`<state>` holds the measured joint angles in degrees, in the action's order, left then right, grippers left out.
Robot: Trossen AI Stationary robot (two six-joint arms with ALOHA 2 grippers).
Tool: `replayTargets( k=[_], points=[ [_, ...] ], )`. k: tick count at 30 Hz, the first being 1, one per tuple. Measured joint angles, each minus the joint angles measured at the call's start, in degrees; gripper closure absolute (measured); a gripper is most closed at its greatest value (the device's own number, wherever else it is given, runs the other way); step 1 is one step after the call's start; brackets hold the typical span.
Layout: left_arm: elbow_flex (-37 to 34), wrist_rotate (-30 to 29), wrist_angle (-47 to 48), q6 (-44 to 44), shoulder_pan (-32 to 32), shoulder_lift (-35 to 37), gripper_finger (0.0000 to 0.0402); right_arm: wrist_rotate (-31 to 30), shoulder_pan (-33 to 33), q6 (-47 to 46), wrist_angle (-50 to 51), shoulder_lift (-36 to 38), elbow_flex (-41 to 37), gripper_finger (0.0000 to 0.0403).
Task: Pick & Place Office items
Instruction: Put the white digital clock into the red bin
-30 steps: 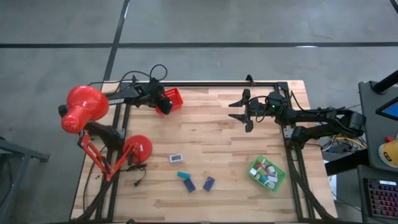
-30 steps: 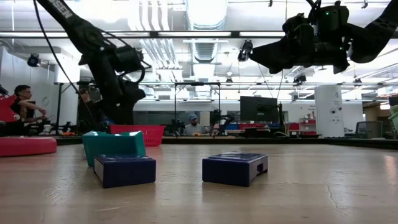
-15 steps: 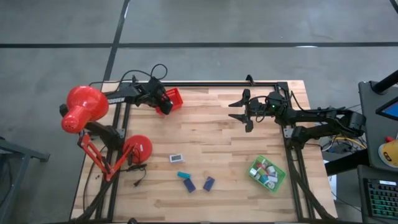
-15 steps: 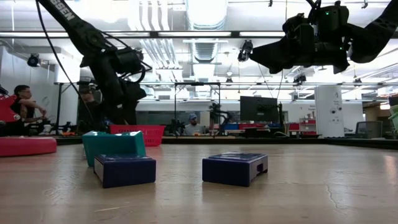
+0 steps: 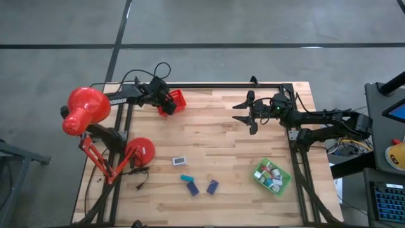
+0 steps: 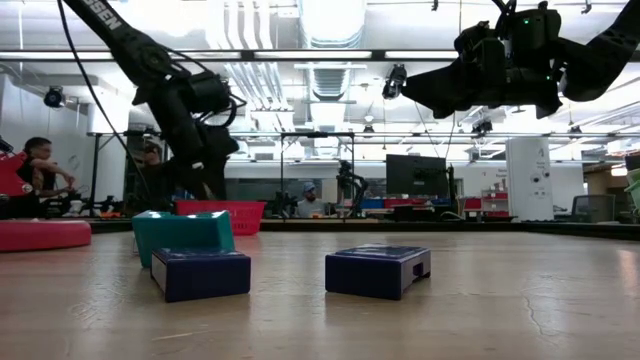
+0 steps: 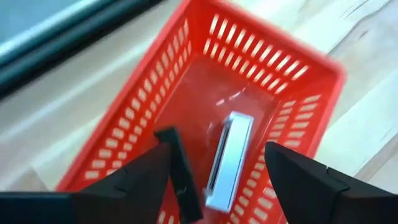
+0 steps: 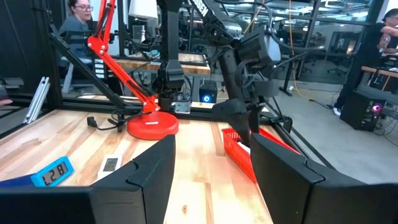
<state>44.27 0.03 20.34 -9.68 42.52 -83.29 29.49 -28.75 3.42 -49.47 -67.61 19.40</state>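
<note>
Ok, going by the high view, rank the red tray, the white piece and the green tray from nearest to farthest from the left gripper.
1. Red tray, directly under the left gripper, far-left corner.
2. White piece, mid-table.
3. Green tray, near-right side.

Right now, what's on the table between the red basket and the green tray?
In the high view, only bare wooden table straight between the red basket and green tray; the white piece and the teal and dark-blue items lie off to the near side.

Glossy slotted red plastic basket, pale matt wood plank table
</note>
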Motion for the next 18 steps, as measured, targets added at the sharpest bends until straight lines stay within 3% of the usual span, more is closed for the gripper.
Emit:
replayTargets(
  k=[7, 12, 18],
  points=[
    [1.3, 0.9, -0.1, 1.0, -4.2, 1.0, 0.0134, 0.0, 0.0, 0.0, 0.0, 0.0, 0.0, 0.0199],
    [2.3, 1.2, -0.3, 4.6, -10.4, 3.4, 0.0135, 0.0, 0.0, 0.0, 0.0, 0.0, 0.0, 0.0199],
    [2.3, 5.9, 2.7, 10.8, -19.0, 6.3, 0.0137, 0.0, 0.0, 0.0, 0.0, 0.0, 0.0, 0.0199]
  ],
)
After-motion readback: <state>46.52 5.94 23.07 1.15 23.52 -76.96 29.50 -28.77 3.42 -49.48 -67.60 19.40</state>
